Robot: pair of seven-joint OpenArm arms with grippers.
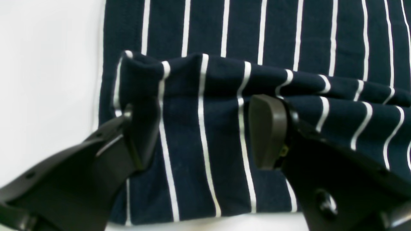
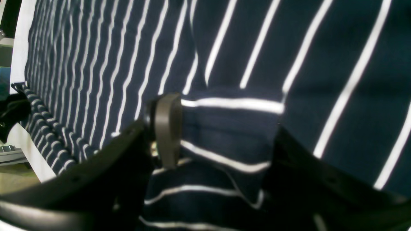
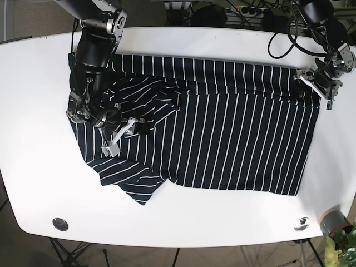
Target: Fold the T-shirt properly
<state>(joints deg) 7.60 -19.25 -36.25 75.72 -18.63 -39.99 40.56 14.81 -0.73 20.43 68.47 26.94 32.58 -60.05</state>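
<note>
The T-shirt (image 3: 222, 122) lies spread across the white bench (image 3: 183, 222), its striped body reaching from near the far-left corner to near the right edge, with the near-left part rumpled. One sleeve or shoulder section (image 3: 144, 92) is turned over onto the body near the far-left, which suggests a fold is under way — probably the first tuck of a side toward the middle.

The right gripper (image 2: 221, 134) sits over that turned-over part, its fingers (image 2: 165, 128) either side of a raised bunch of cloth. In the right wrist view the fabric fills the gap between them, but they are still part open, not yet clamped on the T-shirt, seemingly about to pinch it so the flap can be carried across.

The left gripper (image 1: 199, 128) is at the shirt's far-right corner, beside the bench's right edge. Its fingers (image 1: 268, 131) stand apart with a lifted ridge of hem between them; one finger touches the cloth at the corner, yet no real pinch shows. It seems placed to anchor or take up that edge.

Much is hard to read: the right wrist view is blurred and close, the finger on its right is only a dark mass, and the arm hides the collar in the base view. Which sleeve is folded cannot be told.
</note>
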